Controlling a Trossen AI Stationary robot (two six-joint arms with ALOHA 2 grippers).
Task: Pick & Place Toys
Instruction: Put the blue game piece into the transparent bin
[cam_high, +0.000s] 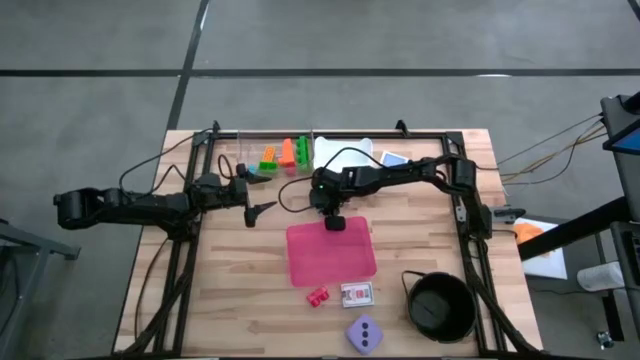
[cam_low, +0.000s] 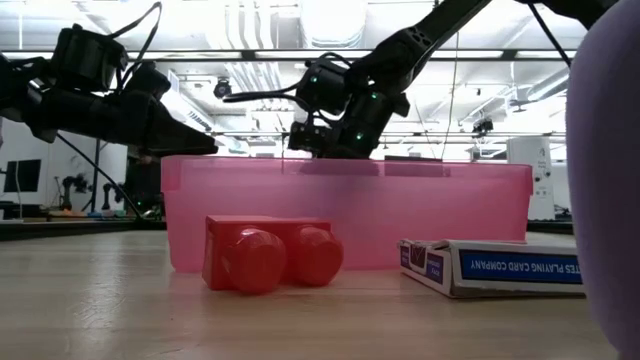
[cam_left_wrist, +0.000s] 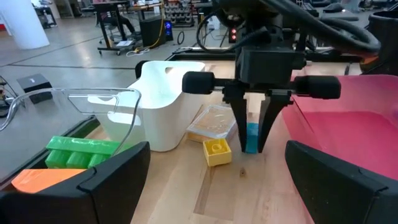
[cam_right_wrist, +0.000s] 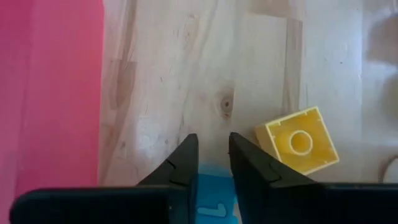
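Pinching a small blue plastic brick (cam_left_wrist: 251, 138) between its two dark fingers, the right gripper (cam_left_wrist: 251, 134) points down at a slant at the wooden table (cam_high: 240, 290), just beside the far edge of the translucent pink plastic tray (cam_high: 330, 252). Fingers sit on the brick's opposite sides, so the grip looks set for a vertical lift; brick appears at or just off the tabletop, can't tell which. A yellow square plastic brick (cam_right_wrist: 300, 142) lies close beside it, apart from the fingers, likely next in line. Pink tray being so near suggests it's the drop spot, a short carry.

Left gripper (cam_high: 258, 192) waits to the side with fingers spread wide, holding nothing, out of the right arm's path. Green and orange plastic bricks (cam_high: 288, 155) sit grouped at the table's far edge, untouched. Red two-stud plastic brick (cam_high: 318, 296), lilac die with dark dots (cam_high: 365, 333) and a playing card box (cam_high: 357, 294) lie on the near side of the tray; black round bowl (cam_high: 440, 306) near the right corner.
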